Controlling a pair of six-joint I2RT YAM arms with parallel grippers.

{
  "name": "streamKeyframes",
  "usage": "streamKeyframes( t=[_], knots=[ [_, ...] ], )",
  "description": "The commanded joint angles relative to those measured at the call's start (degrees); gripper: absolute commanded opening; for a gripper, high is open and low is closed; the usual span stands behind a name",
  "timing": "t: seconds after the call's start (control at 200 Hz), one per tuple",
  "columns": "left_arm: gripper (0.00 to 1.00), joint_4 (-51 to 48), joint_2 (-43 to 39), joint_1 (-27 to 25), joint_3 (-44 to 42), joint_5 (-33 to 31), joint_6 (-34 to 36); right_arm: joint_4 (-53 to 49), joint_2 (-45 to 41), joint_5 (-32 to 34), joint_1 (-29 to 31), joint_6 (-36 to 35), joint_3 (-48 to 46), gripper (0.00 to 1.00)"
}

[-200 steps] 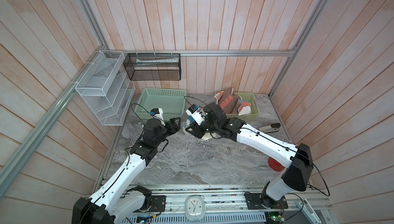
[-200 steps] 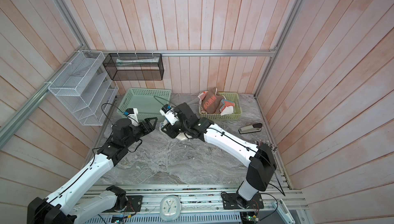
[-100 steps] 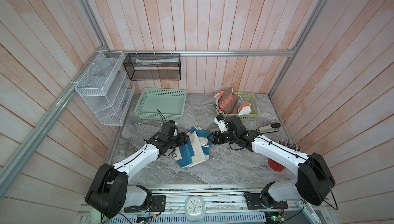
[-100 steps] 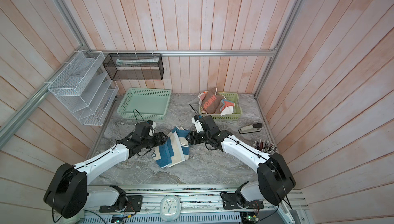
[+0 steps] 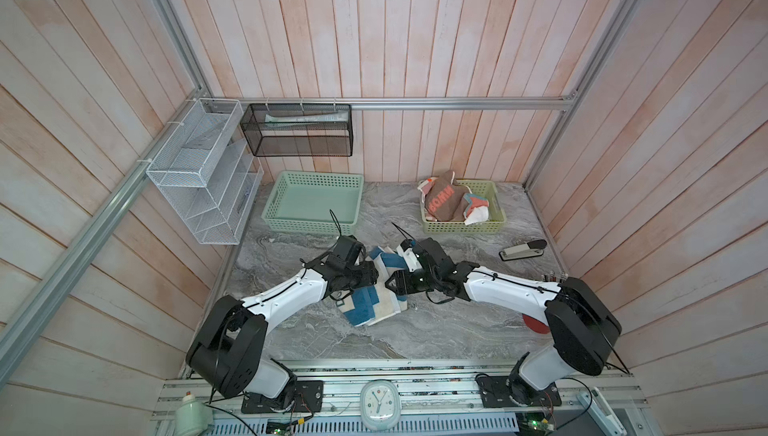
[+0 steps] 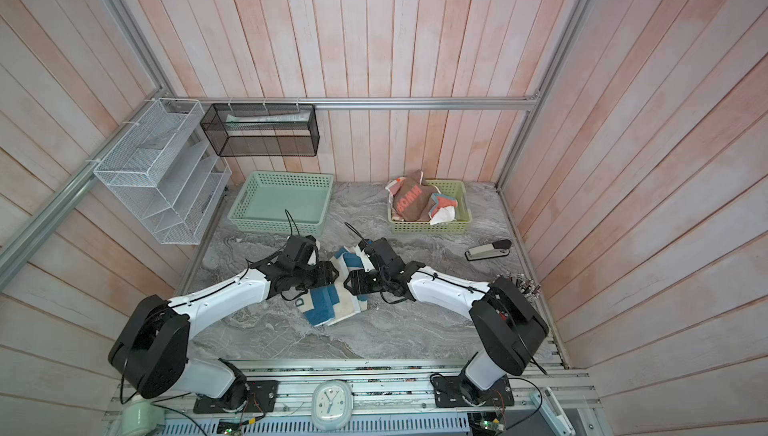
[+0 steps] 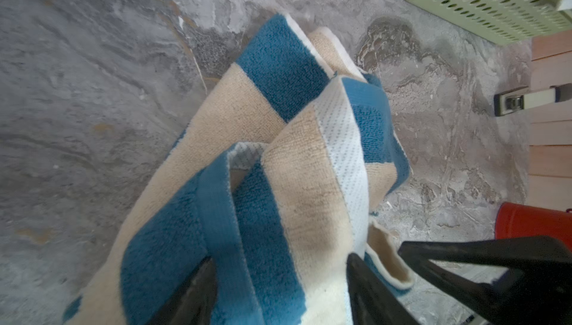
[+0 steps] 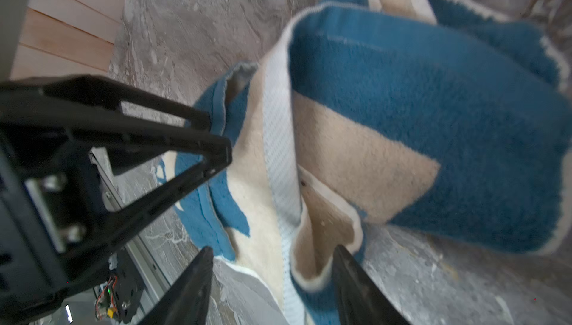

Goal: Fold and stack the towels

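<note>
A blue-and-cream terry towel lies crumpled in loose folds near the middle of the grey marbled desk. Its white dotted hem band is turned up in both wrist views. On its cream ground one blue mark may be a D; nothing more of it can be read.

The left hand and the right hand sit low over the towel, tips close together. The left hand's fingers stand apart with bunched cloth filling the gap between them. I cannot tell whether they press it. The right hand is spread and straddles a cream fold, with bare desk showing beside one finger.

At the desk's back right corner a yellow-green perforated plastic basket holds a heaped brown towel. Its coral block letters cannot be read for certain. A coral-and-white cloth is tucked beside it.
</note>
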Motion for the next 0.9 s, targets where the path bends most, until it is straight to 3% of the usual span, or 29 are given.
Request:
streamKeyframes(
  t=[0.0,0.12,0.2,0.335,0.375,0.42,0.46,0.51,0.565,0.625,0.785,0.895],
  knots=[
    [0.67,-3.99,-3.44,-0.05,0.17,-5.72,1.6,0.27,0.64,6.92,0.33,-2.56,3.14,0.58],
    [0.67,-7.81,-1.53,0.42,1.74,-6.57,3.56,1.24,3.71,6.58,-0.73,-4.71,6.68,0.56],
    [0.67,-7.06,0.88,0.68,1.69,-4.0,4.29,0.7,6.97,4.88,-0.82,-5.64,9.47,0.61],
    [0.68,-4.99,5.31,0.63,2.24,-0.9,4.54,-0.08,13.86,-1.78,-0.91,-6.42,14.58,0.64],
    [0.62,-5.22,5.59,0.61,2.51,-1.4,4.42,0.17,15.55,-3.73,-0.92,-6.69,16.09,0.63],
    [0.48,-5.26,4.73,0.61,2.56,-2.12,4.27,-0.31,17.23,-4.57,-0.99,-7.17,17.72,0.62],
    [0.32,-5.47,3.29,0.79,2.42,-3.16,4.23,-1.35,18.5,-4.91,-1.23,-7.78,19.41,0.57],
    [0.15,-6.14,1.32,1.04,2.47,-4.39,4.38,-2.85,19.47,-5.83,-1.81,-8.46,21.45,0.38],
    [0.09,-7.47,-0.94,1.77,2.56,-4.98,5.12,-3.21,19.12,-5.81,-2.37,-9.33,22.58,0.13],
    [0.01,-9.06,-4.03,2.9,2.24,-5.41,5.68,-2.77,17.66,-5.57,-3.09,-10.55,22.96,0.0],
    [0.0,-16.13,-14.79,9.08,0.11,-8.06,4.05,-3.76,13.35,-5.08,-8.36,-14.04,25.3,0.0],
    [0.0,-23.9,-23.62,11.76,0.14,-13.75,1.07,-8.77,9.74,-7.96,-11.67,-16.45,30.48,0.0]
  ],
)
